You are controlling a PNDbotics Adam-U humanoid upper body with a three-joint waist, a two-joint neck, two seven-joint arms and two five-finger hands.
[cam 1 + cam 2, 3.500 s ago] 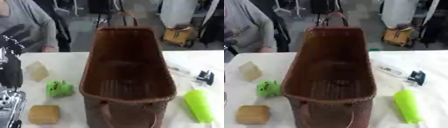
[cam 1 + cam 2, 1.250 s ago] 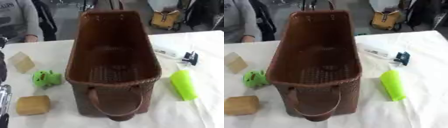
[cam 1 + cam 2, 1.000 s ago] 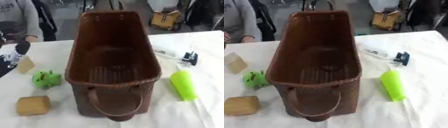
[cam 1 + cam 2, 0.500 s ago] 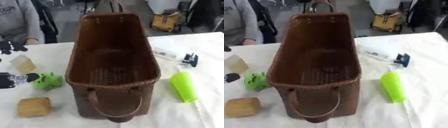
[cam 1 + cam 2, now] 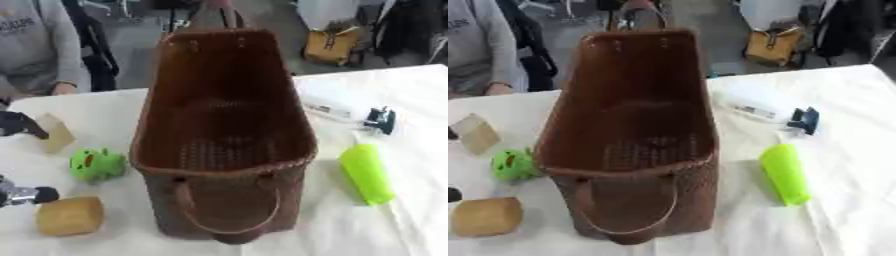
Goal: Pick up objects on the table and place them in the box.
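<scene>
Green toy (image 5: 96,163) at left, beside the brown basket (image 5: 226,145), looks light and rubbery; grasp its sides. Left hand (image 5: 22,195) at left edge, finger state unclear.

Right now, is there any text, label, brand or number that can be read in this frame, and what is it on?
Nothing can be read for certain.
Grey sweatshirt of the person at the far edge: dark lettering on the chest, too blurred to read.
White tube right of the basket: a dark printed mark, too small to read.
</scene>
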